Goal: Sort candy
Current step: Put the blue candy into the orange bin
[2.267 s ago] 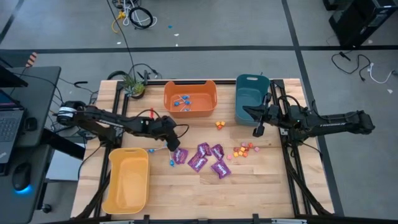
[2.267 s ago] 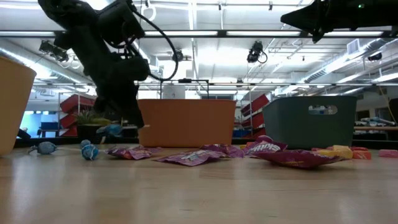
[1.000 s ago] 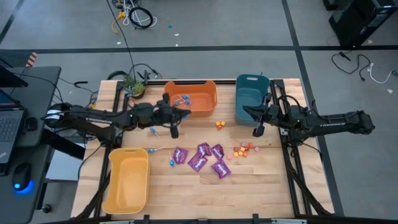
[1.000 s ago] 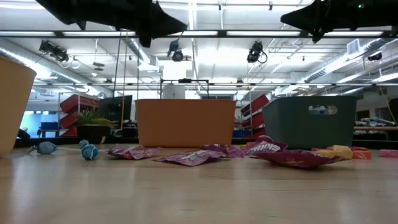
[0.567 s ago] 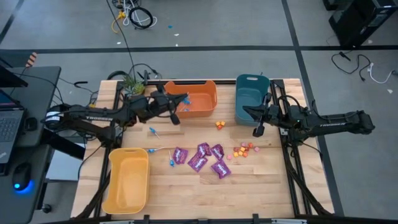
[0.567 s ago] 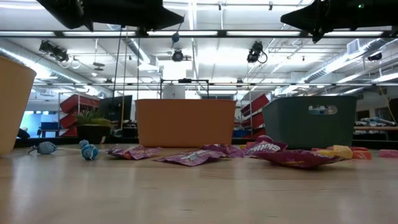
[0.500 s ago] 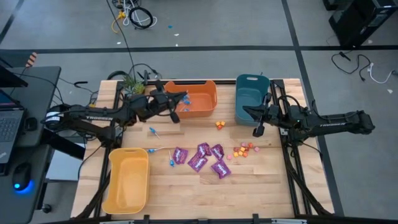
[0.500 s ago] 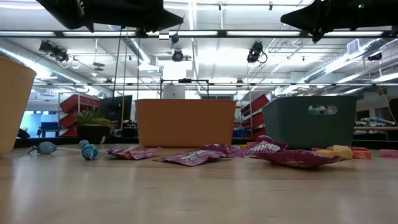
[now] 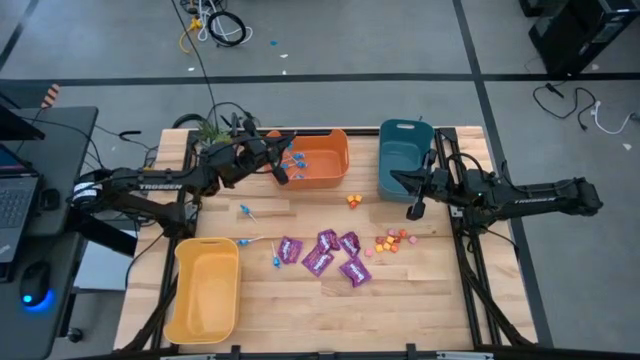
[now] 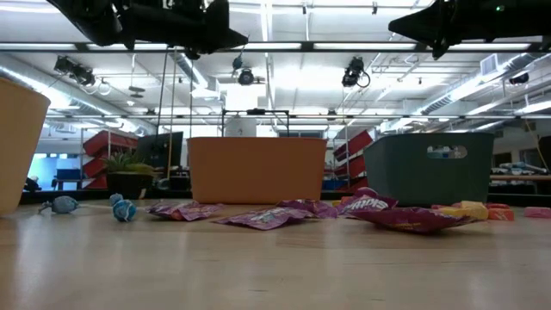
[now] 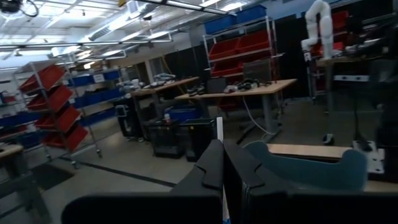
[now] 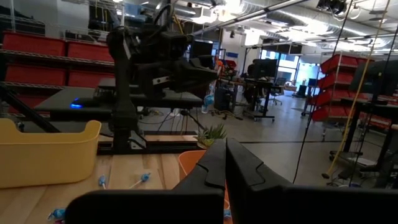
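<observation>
from above: the left claw (image 9: 283, 172) hangs over the orange bin (image 9: 306, 135), pinched shut on a blue lollipop (image 9: 291, 160), with more blue lollipops lying in the bin below it. the right claw (image 9: 414, 210) hovers over the teal bin (image 9: 400, 128), fingers pressed together and holding nothing. on the wooden surface (image 9: 400, 300), the purple packets (image 9: 325, 251) lie in a cluster at the middle, loose lollipops (image 9: 245, 211) sit to their left near the yellow bin (image 9: 205, 245), and the small orange and pink pieces (image 9: 392, 241) are scattered to their right, a few more near the orange bin's corner.

at surface level: the purple packets (image 10: 275, 215) sprawl across the middle, two blue lollipops (image 10: 123, 209) lie to the left, and the small pieces (image 10: 469, 209) show at the right in front of the teal bin (image 10: 428, 168). the orange bin (image 10: 258, 170) stands behind the packets, and the yellow bin (image 10: 19, 142) fills the left edge. both arms are dark shapes at the top, well clear of the surface.

from the left wrist: the dark fingers (image 11: 239, 171) are closed on a thin white stick (image 11: 219, 127), with the teal bin (image 11: 311, 169) beyond them.

from the right wrist: the fingers (image 12: 239, 165) meet with nothing between them. farther off, the left arm (image 12: 155, 62) carries a blue lollipop (image 12: 208, 99) at its tip. the yellow bin (image 12: 46, 152) sits on the surface, with two loose lollipops (image 12: 144, 178) beside it.
</observation>
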